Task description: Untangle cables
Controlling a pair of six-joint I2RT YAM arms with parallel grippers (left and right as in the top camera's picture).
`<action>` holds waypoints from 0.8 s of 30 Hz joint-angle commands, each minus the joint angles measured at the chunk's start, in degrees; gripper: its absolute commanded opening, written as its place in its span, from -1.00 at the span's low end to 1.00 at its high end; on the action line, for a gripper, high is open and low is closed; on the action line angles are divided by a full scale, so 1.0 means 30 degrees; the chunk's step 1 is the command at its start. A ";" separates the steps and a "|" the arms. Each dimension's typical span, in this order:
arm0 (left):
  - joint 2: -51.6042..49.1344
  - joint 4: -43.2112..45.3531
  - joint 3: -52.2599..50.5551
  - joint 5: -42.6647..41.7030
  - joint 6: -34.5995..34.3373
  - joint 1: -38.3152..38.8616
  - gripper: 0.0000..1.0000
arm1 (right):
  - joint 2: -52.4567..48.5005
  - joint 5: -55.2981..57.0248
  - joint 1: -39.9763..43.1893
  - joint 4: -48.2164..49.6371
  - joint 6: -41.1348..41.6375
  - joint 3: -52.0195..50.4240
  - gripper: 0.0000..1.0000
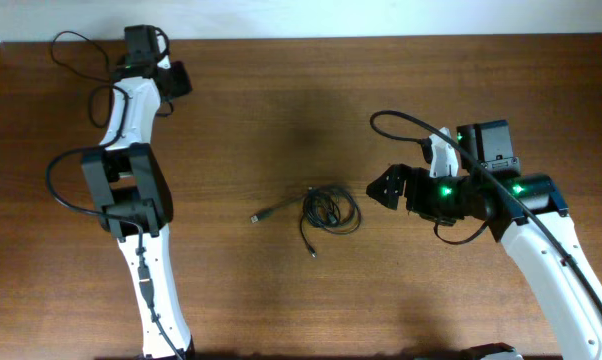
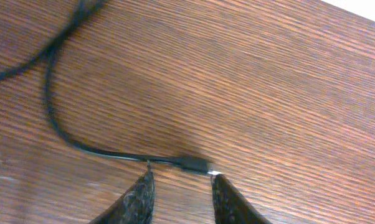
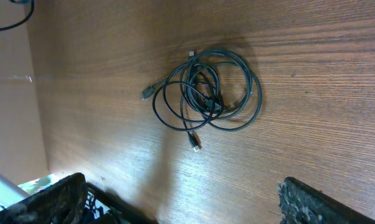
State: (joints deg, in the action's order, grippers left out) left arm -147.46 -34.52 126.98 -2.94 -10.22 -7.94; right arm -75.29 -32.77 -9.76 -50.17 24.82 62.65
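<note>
The cables [image 1: 330,209] lie as a tangled bundle of thin black loops at the table's middle, with one plug end [image 1: 257,217] trailing left and another [image 1: 312,253] toward the front. In the right wrist view the bundle [image 3: 203,93] lies well ahead of my right gripper [image 3: 184,205]. My right gripper [image 1: 386,188] is open wide and empty, just right of the bundle. My left gripper [image 1: 179,80] is at the far left back, away from the bundle. It is closing [image 2: 181,180]; a thin black cord with a plug end [image 2: 197,165] lies on the table just past its fingertips.
Thicker black arm cables [image 1: 76,45] loop at the back left corner near the left gripper. Another arm cable [image 1: 406,122] arcs over the right arm. The wooden table [image 1: 281,110] ends at a pale wall along the back.
</note>
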 commanded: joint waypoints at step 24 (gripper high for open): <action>-0.2878 0.5056 -0.0131 0.3774 0.1472 -0.0532 -1.00 | -0.0029 0.0175 -0.0138 -0.0860 -0.0270 0.0109 0.97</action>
State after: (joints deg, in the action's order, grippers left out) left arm -152.38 -20.69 127.07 7.99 -9.45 -9.15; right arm -75.29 -32.77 -9.76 -52.40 24.84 62.65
